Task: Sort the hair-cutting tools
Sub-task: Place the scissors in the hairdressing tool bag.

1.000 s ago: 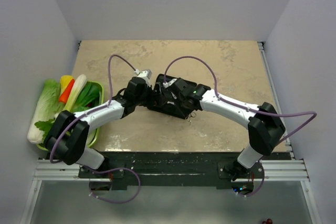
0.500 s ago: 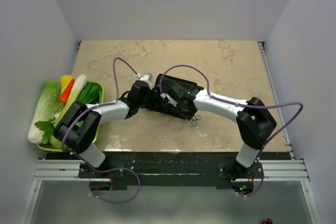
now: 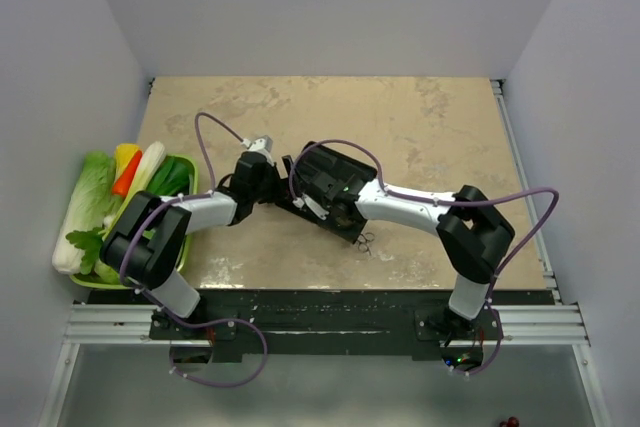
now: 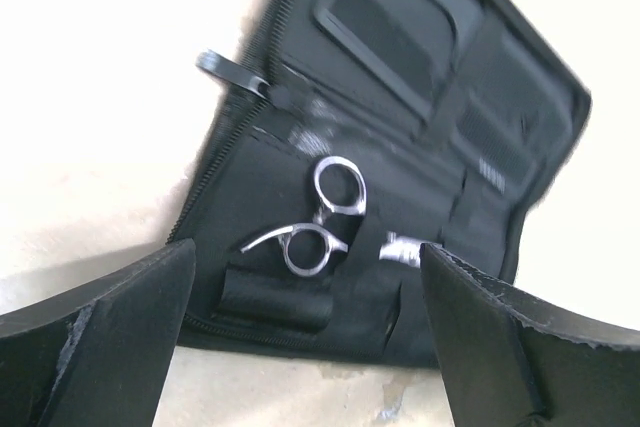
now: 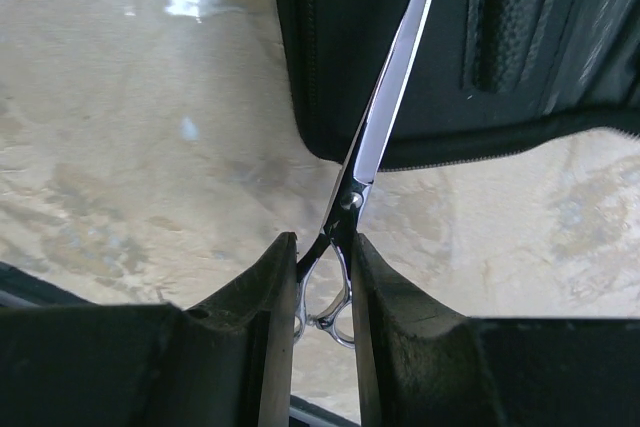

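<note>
While the left gripper (image 4: 308,249) hangs above the black folding fabric case (image 4: 400,47) with its jaws spread wide and nothing between them, the right gripper (image 5: 322,247) is pinched narrowly on a pair of small silver metal scissors (image 5: 385,117). Its fingers (image 5: 265,307) clamp the shanks just below the pivot. The ring handles sit back toward the wrist, and the closed blades point away, crossing the edge of the case in the right wrist view.

Seen from overhead, the case lies open near the middle of the beige stone-patterned table (image 3: 430,127), between the two arms. The held scissors' rings show just beside its near right edge.

A second pair of silver ring-handled scissors (image 4: 325,219) lies inside the open case on its lower panel, rings exposed and blades hidden. Fine ridges in a slot at the case's right side may be a slim black comb (image 4: 495,162), though the blur leaves that unsure. A silver-grey zipper pull (image 4: 225,69) sticks out from the case's left edge.
</note>
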`<state>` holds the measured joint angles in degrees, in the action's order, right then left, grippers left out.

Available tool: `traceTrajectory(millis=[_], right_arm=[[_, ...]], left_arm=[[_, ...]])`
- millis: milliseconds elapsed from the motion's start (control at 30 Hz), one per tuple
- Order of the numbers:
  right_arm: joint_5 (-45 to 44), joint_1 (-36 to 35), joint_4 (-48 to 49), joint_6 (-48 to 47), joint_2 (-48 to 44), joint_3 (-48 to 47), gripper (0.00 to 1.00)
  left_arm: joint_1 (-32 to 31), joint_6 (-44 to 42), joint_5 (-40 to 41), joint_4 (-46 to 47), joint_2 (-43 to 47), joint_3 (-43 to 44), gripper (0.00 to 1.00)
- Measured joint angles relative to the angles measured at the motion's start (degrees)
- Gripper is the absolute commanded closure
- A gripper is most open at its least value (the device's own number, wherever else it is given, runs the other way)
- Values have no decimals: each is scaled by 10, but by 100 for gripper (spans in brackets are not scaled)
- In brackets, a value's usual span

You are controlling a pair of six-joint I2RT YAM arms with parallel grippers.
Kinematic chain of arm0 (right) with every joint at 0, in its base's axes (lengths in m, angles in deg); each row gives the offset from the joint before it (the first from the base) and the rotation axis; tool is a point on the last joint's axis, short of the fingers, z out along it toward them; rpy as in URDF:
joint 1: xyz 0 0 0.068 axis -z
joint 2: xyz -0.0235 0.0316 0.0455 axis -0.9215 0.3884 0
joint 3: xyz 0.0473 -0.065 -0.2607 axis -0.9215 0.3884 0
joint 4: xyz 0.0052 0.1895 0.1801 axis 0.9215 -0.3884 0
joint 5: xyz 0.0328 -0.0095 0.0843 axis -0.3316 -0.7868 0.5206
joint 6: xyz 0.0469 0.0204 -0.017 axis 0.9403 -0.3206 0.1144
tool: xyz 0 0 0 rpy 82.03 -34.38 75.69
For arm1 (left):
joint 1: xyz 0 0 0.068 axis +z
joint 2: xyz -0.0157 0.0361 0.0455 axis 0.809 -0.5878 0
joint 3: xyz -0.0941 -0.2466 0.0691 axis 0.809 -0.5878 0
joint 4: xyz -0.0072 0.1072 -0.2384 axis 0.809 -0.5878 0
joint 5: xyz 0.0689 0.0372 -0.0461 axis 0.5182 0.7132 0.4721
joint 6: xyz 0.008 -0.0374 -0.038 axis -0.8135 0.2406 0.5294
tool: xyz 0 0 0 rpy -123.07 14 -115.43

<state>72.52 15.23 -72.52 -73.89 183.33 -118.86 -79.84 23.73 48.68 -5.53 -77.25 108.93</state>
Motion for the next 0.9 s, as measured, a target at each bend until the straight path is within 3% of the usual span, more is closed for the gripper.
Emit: traceTrajectory(millis=[900], right_arm=[[6,-28,-17,-20,64,-31,77]], left_arm=[[26,4,-40,26,-14,0,0]])
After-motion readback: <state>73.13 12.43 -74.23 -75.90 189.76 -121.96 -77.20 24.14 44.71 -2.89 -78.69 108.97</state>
